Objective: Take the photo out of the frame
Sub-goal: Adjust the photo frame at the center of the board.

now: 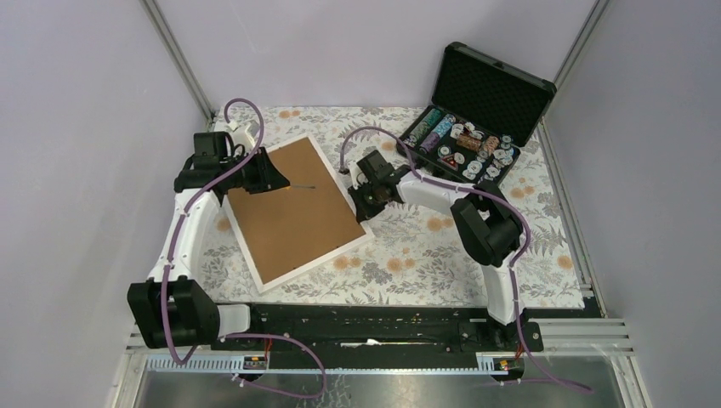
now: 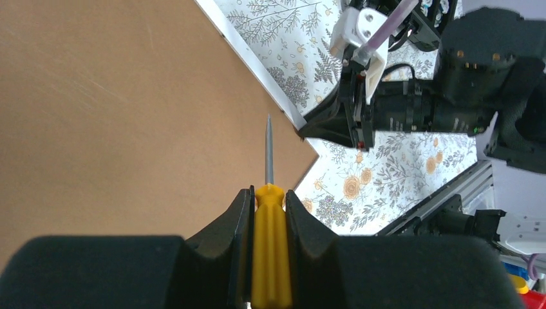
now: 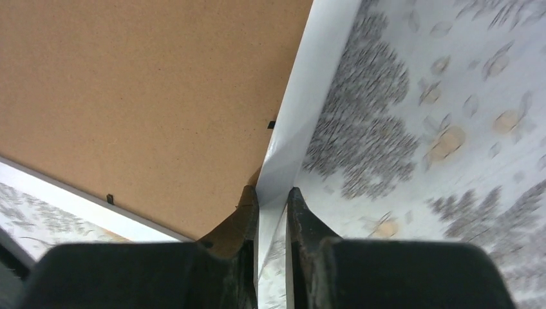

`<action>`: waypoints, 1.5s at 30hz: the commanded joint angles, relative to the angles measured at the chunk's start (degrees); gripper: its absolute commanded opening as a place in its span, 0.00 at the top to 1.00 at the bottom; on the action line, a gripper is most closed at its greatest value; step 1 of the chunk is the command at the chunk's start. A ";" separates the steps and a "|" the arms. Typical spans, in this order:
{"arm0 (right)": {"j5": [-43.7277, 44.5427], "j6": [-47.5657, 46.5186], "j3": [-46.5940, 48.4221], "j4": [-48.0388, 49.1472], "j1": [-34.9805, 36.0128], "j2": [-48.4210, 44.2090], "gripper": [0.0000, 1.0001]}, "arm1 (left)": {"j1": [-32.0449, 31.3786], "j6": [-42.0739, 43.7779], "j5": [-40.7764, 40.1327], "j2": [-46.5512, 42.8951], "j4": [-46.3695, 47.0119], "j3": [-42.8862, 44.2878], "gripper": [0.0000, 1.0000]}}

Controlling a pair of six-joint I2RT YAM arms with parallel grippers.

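The frame (image 1: pixel 293 212) lies face down on the table, showing its brown fibreboard back and narrow white border. The photo is hidden beneath that back. My left gripper (image 1: pixel 274 180) hovers over the frame's far-left part, shut on a yellow-handled screwdriver (image 2: pixel 270 244). The screwdriver's thin metal shaft (image 2: pixel 268 148) points across the brown board (image 2: pixel 129 96). My right gripper (image 1: pixel 361 197) is at the frame's right edge. In the right wrist view this gripper (image 3: pixel 272 192) is shut on the white border (image 3: pixel 302 96), one finger over the board and one outside it.
An open black case of poker chips (image 1: pixel 476 119) stands at the back right. A floral cloth (image 1: pixel 442 246) covers the table. Grey walls close in on both sides, and a black rail (image 1: pixel 374 327) runs along the near edge.
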 commanded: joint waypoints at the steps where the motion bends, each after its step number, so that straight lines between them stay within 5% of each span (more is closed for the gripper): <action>1: -0.61 -23.07 4.81 -4.31 -4.02 4.88 0.97 | 2.03 2.26 6.81 1.16 0.03 0.00 1.00; 17: -19.89 -57.66 17.38 -8.29 -5.59 13.54 0.91 | 2.53 9.38 15.16 2.71 -1.18 -4.93 1.00; 25: -19.55 -69.36 24.76 -10.69 -3.15 19.00 0.91 | 2.57 11.02 19.19 8.41 -0.28 -7.51 1.00; 30: -17.64 -53.32 31.96 -8.81 -3.62 19.69 0.59 | 2.65 10.00 19.75 9.10 1.19 -7.38 1.00; 34: -14.93 -33.30 21.89 1.71 -4.25 11.23 0.38 | 2.68 8.31 20.34 7.76 2.47 -7.86 1.00; 39: -13.53 -19.87 11.62 4.18 -5.66 1.25 0.33 | 4.59 5.82 20.13 5.99 3.53 -7.45 1.00; 41: -2.83 -1.12 6.05 7.92 -5.75 -2.89 0.33 | 6.13 4.23 19.81 4.94 4.48 -7.98 1.00; 45: 8.29 15.66 -2.12 7.36 -5.82 -8.07 0.35 | 8.11 2.66 20.40 3.73 5.76 -8.77 1.00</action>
